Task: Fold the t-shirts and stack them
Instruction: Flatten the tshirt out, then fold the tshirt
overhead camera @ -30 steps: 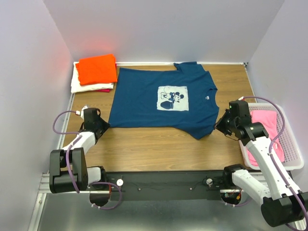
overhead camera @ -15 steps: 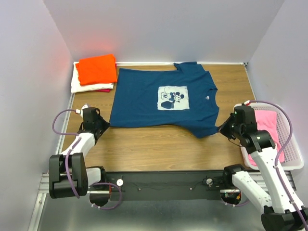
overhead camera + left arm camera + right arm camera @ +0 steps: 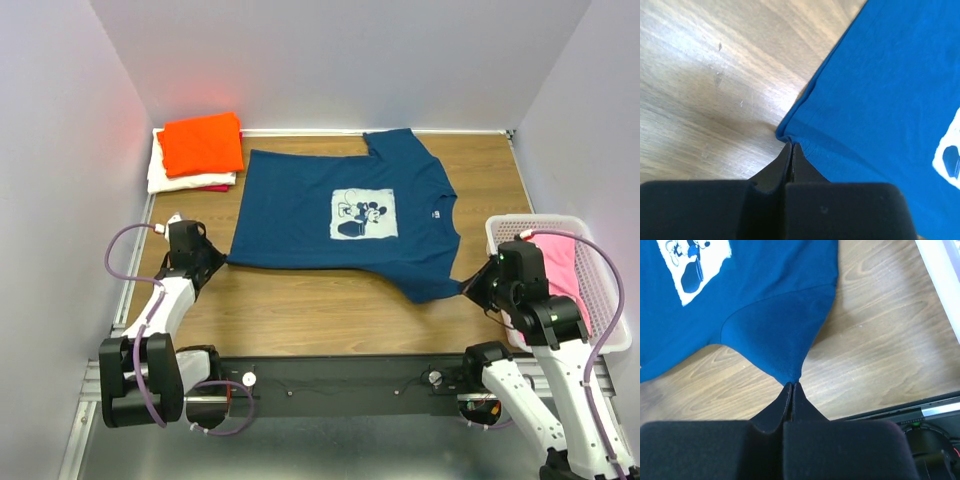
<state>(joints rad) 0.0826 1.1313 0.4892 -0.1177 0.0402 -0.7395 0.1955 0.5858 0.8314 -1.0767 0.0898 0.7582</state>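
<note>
A navy blue t-shirt (image 3: pixel 345 220) with a white chest print lies spread flat on the wooden table. My left gripper (image 3: pixel 212 262) is shut on its near left hem corner (image 3: pixel 785 136). My right gripper (image 3: pixel 470 288) is shut on the tip of its near right sleeve (image 3: pixel 790 372). A folded stack sits at the back left: an orange t-shirt (image 3: pixel 203 142) on top, a cream-white t-shirt (image 3: pixel 175 182) under it, and a red edge (image 3: pixel 214 188) below. A pink t-shirt (image 3: pixel 563 262) lies in the basket at right.
A white plastic basket (image 3: pixel 598 300) stands at the right edge beside my right arm. Walls close the table on the left, back and right. The black rail (image 3: pixel 340 380) with the arm bases runs along the near edge.
The right gripper has pulled the navy t-shirt toward the near edge. The right arm moved toward the near edge and slightly right with the sleeve, the left barely moved; the cloth is stretched flatter.
</note>
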